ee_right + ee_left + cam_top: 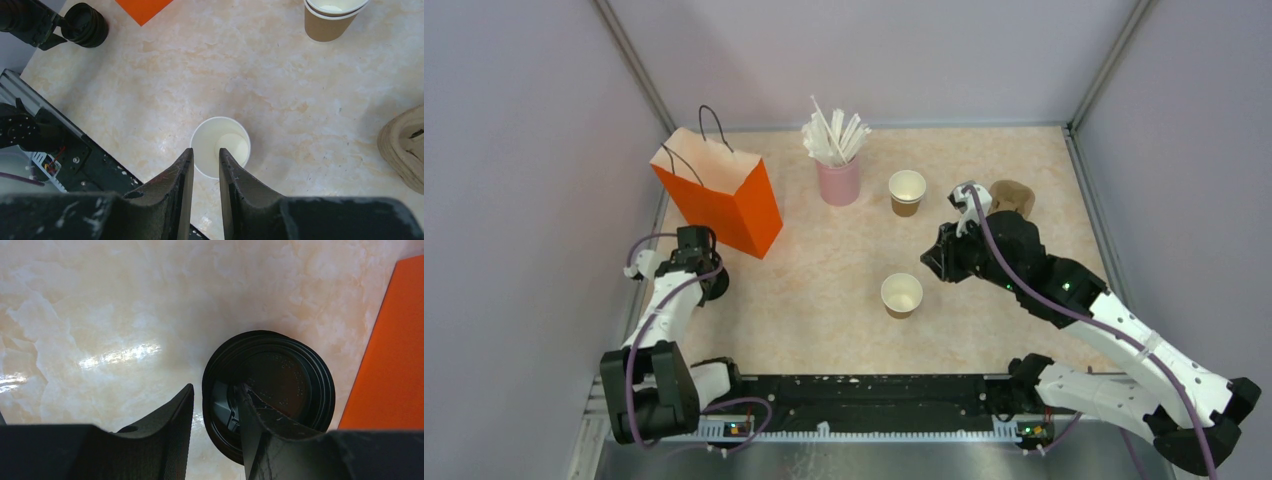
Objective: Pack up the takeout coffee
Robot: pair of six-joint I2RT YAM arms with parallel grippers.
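Three takeout coffee cups, brown with white insides, stand open and lidless: a near cup [902, 295] [220, 145] and a far stack of two. A stack of black lids [715, 283] [280, 385] lies beside the orange bag [724, 195]. My left gripper [698, 262] [215, 387] is over that stack, jaws partly apart and straddling the top lid's rim: one finger over the lid's inside, the other just outside with a sliver of table showing. My right gripper [932, 262] [205, 150] hovers above the near cup, jaws narrowly apart and empty.
A pink cup of white straws [837, 180] stands at the back. The tan pulp carrier [1014, 196] [405, 145] lies at the right behind my right arm. The orange bag's side [395, 340] is close behind the lids. Grey walls enclose the table.
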